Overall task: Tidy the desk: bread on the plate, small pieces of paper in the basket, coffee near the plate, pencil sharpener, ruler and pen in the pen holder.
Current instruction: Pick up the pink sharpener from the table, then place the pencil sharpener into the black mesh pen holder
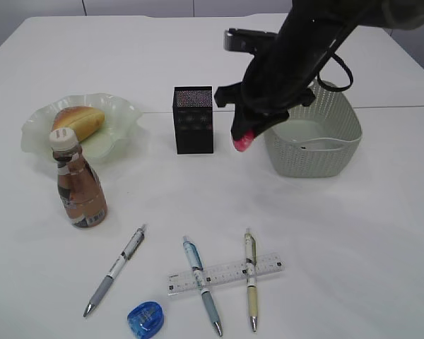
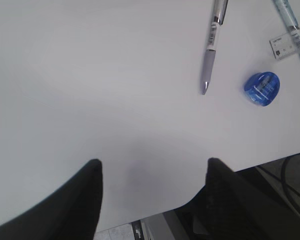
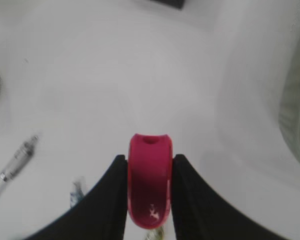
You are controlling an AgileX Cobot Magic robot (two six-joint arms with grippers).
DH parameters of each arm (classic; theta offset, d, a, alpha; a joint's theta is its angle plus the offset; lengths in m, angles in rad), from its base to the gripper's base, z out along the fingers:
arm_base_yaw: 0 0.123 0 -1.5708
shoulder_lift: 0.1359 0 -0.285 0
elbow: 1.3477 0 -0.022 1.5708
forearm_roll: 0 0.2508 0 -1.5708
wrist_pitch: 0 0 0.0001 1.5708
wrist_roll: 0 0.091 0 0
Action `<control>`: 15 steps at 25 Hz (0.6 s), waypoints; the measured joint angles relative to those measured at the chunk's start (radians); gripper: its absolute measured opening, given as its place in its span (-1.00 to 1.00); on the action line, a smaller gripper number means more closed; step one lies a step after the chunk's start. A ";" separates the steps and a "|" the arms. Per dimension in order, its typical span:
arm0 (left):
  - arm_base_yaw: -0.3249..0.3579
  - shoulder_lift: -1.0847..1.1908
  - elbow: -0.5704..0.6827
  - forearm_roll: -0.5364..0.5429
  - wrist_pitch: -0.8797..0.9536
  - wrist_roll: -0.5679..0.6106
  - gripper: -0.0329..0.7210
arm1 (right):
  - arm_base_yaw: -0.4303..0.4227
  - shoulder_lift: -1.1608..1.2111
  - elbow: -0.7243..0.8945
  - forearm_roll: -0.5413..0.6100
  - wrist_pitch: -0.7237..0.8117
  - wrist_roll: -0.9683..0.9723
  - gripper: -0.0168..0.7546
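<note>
Right gripper [image 3: 149,197] jaws clamped on pink sharpener [image 3: 149,185]

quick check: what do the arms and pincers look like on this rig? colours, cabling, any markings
Both are black. The right arm is dark and bulky, with a black cable loop beside it and a flat black bracket at the wrist. The right pincer has two smooth, tapered matte-black fingers. The left pincer has matching broad black fingers, wide apart. No markings or sleeves visible; more cables hang below the table edge.
</note>
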 joint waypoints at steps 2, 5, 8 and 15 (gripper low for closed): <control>0.000 0.000 0.000 0.000 0.000 0.000 0.35 | 0.000 0.000 -0.024 0.036 -0.051 0.000 -0.47; 0.000 0.000 0.000 0.000 0.000 0.000 0.35 | 0.000 0.000 -0.034 0.074 -0.149 0.000 -0.47; 0.000 0.000 0.000 0.000 0.000 0.000 0.35 | 0.000 0.000 -0.034 0.092 -0.251 0.000 -0.47; 0.000 0.000 0.000 0.000 0.000 0.000 0.30 | 0.000 0.025 -0.067 0.135 -0.416 0.000 -0.47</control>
